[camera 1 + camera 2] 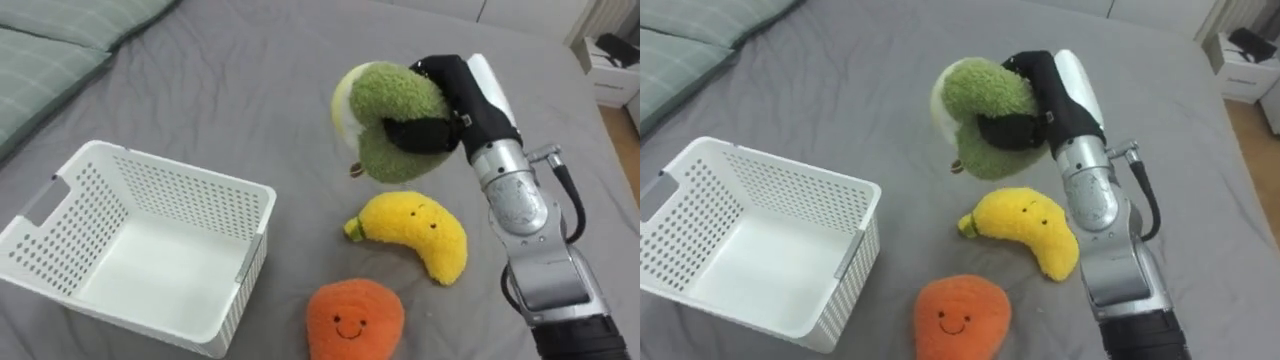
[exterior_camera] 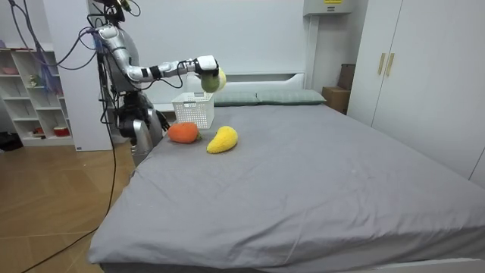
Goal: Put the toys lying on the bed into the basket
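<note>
Holds fuzzy green plush toy (image 1: 385,150) aloft in curled right hand (image 1: 452,92); needs carrying left over white perforated plastic basket (image 1: 170,166).

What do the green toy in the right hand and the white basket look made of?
Green toy: plush fabric, judging by its fuzzy pile and how it bulges where the right hand grips it. Basket: likely rigid white plastic, smooth, with moulded perforated walls.
</note>
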Tool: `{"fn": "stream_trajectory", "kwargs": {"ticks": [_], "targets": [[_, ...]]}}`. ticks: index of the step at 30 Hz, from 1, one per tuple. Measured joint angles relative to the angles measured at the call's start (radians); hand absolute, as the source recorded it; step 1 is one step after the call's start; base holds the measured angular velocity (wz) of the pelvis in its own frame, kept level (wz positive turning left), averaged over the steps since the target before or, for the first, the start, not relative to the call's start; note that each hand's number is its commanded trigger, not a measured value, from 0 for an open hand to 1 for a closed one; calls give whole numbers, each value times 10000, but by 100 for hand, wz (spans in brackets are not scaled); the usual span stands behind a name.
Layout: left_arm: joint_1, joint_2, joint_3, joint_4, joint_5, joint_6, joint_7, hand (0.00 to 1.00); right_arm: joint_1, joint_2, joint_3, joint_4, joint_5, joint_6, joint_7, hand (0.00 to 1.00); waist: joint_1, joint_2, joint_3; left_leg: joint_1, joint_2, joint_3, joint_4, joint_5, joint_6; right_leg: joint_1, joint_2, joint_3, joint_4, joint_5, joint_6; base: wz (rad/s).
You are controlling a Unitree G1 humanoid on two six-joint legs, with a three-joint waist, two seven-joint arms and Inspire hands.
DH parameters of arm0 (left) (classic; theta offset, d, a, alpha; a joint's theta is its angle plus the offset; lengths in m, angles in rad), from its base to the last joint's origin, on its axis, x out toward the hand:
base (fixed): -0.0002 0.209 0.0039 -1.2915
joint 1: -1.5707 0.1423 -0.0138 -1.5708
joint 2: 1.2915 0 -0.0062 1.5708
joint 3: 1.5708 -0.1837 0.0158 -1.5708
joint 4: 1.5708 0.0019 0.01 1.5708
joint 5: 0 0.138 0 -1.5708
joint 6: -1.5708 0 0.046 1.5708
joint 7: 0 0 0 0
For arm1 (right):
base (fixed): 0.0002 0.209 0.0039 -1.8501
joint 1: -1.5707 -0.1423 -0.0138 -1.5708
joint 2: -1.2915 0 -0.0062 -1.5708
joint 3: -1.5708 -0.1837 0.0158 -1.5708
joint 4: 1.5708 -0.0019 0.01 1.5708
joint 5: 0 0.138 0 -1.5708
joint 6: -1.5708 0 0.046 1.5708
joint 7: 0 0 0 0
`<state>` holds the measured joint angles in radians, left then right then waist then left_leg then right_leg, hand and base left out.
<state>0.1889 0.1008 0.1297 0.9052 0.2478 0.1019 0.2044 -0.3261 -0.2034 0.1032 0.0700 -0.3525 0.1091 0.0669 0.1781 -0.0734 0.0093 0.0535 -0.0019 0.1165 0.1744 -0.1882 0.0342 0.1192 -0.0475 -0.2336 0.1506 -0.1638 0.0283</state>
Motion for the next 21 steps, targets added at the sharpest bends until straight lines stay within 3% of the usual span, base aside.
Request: {"fn": "stream_trajectory", "kwargs": {"ticks": [2,4,7,11,14,18,21], "targets": [[-37,6,-1,-42,0,-19,0,0,-345,-10,33,160,42,16,21,98,63,-138,43,-112,-109,-272,-2,85,17,6,-51,-340,-11,0,0,38],[-37,5,-5,-42,-21,-25,0,0,-503,-67,141,293,116,39,3,96,270,-300,12,-163,-121,-471,-1,142,37,22,-104,-703,-25,0,0,27],[47,6,-5,-42,-26,-23,52,0,-504,-109,575,420,-17,67,7,80,585,-398,11,-281,-174,-670,85,154,59,69,-154,-1003,-22,1,1,18],[18,-15,-82,-41,-40,-20,57,0,-518,-178,915,496,-48,253,10,78,1018,-417,19,-437,-286,-966,144,224,112,73,-236,-1268,-15,-2,6,27],[3,10,-70,-38,-12,-17,30,0,-856,-173,1352,872,-65,238,23,78,1163,-428,39,-529,-361,-1301,252,240,117,166,-256,-1508,-18,-3,8,31],[-5,64,-93,-45,-230,-9,0,0,-1463,-154,1758,1723,-20,240,-20,75,1618,-511,93,-680,-473,-1646,283,368,127,176,-338,-1920,-10,-30,51,29],[-50,107,-152,-90,-201,85,-14,0,-1724,-70,2018,2186,1,250,-33,53,1857,-620,78,-903,-586,-1975,325,472,141,97,-387,-2223,-10,-36,61,36]]}}
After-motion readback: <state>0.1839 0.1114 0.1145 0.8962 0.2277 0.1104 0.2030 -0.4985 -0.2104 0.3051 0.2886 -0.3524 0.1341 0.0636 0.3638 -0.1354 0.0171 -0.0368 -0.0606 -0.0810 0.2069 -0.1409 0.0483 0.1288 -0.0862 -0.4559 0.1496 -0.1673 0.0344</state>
